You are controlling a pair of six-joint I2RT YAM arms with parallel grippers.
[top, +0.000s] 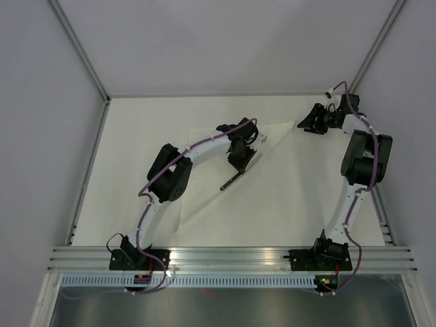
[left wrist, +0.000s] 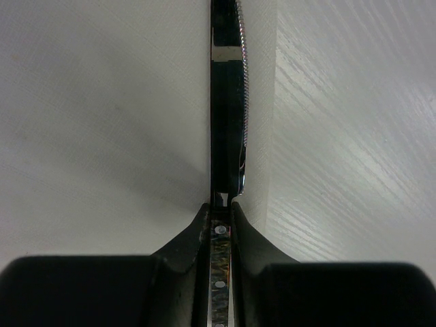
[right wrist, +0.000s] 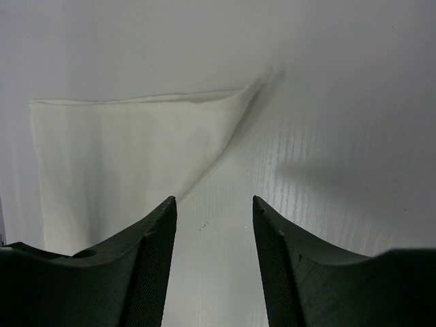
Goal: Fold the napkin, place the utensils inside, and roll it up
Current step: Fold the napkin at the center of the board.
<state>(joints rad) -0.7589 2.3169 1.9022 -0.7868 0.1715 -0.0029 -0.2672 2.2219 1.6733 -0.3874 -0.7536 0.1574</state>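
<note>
The napkin (top: 276,133) lies on the table as a white sheet with a diagonal edge running from its far right corner toward the near left. My left gripper (top: 243,158) hovers over its middle, shut on the knife (top: 230,181), whose dark handle sticks out toward the near side. In the left wrist view the knife (left wrist: 227,102) runs straight ahead from the left gripper (left wrist: 219,204), its serrated blade over the napkin (left wrist: 102,122) near the cloth's edge. My right gripper (top: 302,125) stands open by the napkin's far right corner. In the right wrist view, the right gripper (right wrist: 214,204) holds nothing and the napkin (right wrist: 129,157) lies ahead to its left.
Bare off-white tabletop (top: 320,197) surrounds the napkin. Grey enclosure walls (top: 41,136) rise along the left, back and right edges. An aluminium rail (top: 225,257) carries both arm bases at the near edge.
</note>
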